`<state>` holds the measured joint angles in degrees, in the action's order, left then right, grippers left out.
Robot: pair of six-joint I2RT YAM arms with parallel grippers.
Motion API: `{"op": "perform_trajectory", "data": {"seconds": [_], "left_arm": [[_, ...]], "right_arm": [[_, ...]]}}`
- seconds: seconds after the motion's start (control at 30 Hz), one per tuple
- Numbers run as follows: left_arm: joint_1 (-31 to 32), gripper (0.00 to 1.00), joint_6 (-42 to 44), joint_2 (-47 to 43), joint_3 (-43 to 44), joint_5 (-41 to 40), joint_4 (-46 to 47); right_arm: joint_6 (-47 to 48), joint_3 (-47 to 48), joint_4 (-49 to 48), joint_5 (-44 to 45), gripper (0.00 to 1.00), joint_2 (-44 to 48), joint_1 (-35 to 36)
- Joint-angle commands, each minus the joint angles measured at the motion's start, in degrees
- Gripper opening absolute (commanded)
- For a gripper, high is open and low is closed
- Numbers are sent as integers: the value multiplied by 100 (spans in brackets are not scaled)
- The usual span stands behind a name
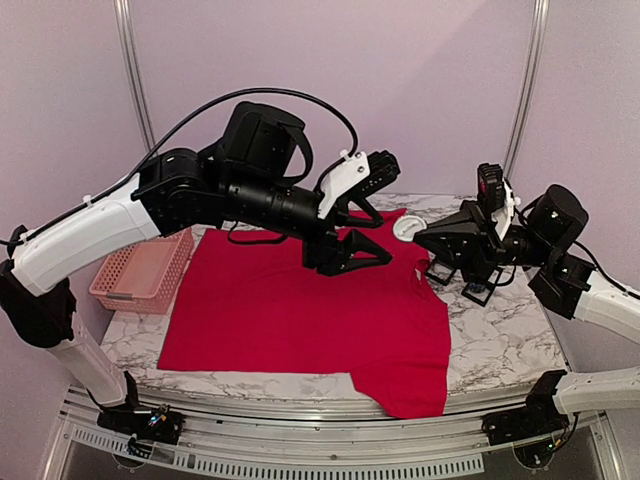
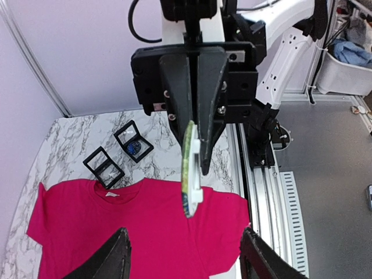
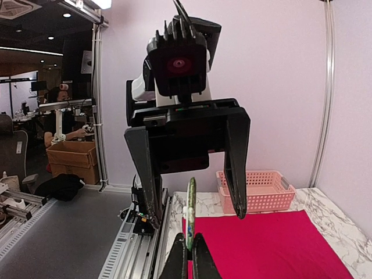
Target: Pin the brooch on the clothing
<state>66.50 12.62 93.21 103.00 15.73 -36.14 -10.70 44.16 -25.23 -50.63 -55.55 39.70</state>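
Top external view: marble-patterned counter (image 1: pixel 500 340), closed in by pale lilac walls (image 1: pixel 420 90), with metal poles (image 1: pixel 528 80) at the far corners.

Red T-shirt (image 1: pixel 270 310) lies flat over most of the surface. Its long axis runs left to right, collar to the right, hem toward the pink basket (image 1: pixel 140 272) just beside its far left corner. White neck label (image 2: pixel 111 195) shows in the left wrist view. One sleeve droops over the counter's near edge; the other lies toward the far wall. Two small black square frames (image 2: pixel 103 165) sit on bare marble beyond the collar, apart from the fabric.

Brooch (image 1: pixel 405 229): flat disc, held in the air near the shirt's far sleeve, off the cloth. Right hand (image 1: pixel 416 233) has its fingers pinched together on the disc. Both wrist views show it edge-on with its long axis upright, leaning a little in the left wrist view.

Left hand (image 1: pixel 386 240) hovers close by, facing the right hand, fingers spread wide and holding nothing. In the right wrist view the disc lines up with the gap between those fingers; whether it sits inside the gap cannot be told.

Free room: bare marble along the right side and a narrow strip at the near edge.
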Motion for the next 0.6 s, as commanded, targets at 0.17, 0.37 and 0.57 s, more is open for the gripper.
{"op": "perform_trajectory", "data": {"seconds": [0.17, 0.37, 0.57], "left_arm": [[65, 57, 156, 138, 800, -11, -47], [91, 48, 14, 294, 1075, 40, -58], [188, 52, -252, 406, 943, 196, 170]], "right_arm": [[-1591, -523, -3069, 291, 0, -141, 12], [-1621, -445, -3165, 248, 0, -249, 18], [-1849, -443, -3713, 435, 0, -399, 13]]}}
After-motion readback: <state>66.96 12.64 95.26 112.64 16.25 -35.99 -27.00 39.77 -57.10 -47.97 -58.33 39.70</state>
